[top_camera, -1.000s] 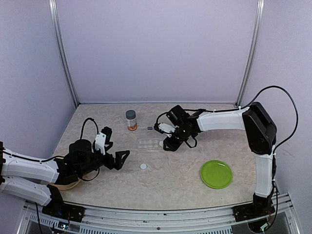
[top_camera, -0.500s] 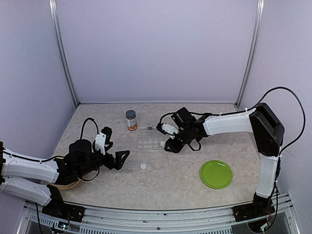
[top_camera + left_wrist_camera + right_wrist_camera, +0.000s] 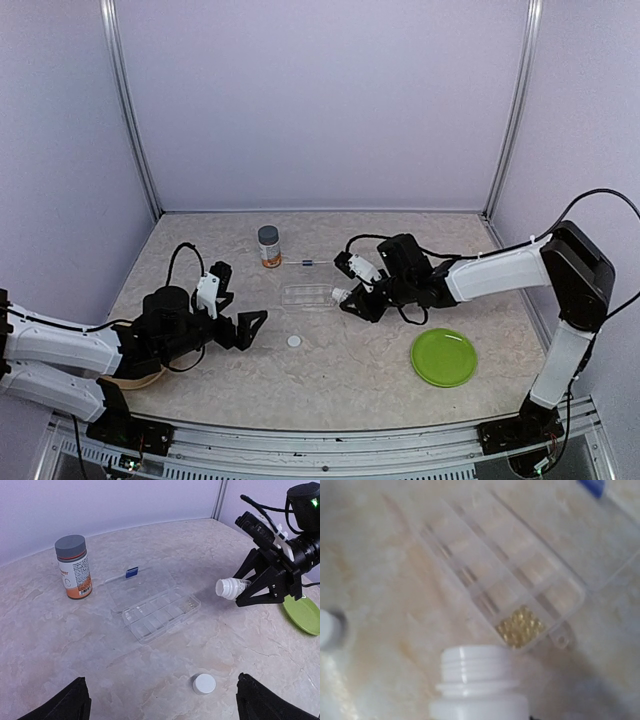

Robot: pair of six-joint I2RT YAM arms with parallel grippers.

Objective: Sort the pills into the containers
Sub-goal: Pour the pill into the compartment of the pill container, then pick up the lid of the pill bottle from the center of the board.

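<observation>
Only the right wrist camera looks straight down into the clear compartment box (image 3: 485, 575). It shows a small heap of golden pills (image 3: 521, 626) in one corner compartment, right below the mouth of the small vial (image 3: 477, 680). From overhead and from the left wrist those pills are too small to make out.

The left wrist view gives the side-on picture instead. The right gripper (image 3: 245, 586) is clamped on the vial, which is tipped nearly onto its side. Its open white threaded mouth points toward the box and hangs just off the box's right end, above the table (image 3: 350, 385). A white cap (image 3: 204, 683) lies flat on the table well apart from the vial, on the near side of the box.

The box lid lies folded open behind its compartments. Further back the gray-capped bottle (image 3: 73, 566) stands upright with its cap on. Its label is white above and orange below. A thin clear stick with a blue band around its middle lies between the bottle and the lid.

From above, the right arm reaches in low from the right, its forearm stretched out past the far side of the green plate (image 3: 443, 357). The left arm lies low along the left side. The left gripper (image 3: 238, 298) is spread wide, grips nothing, and points toward the box from short of the cap.
</observation>
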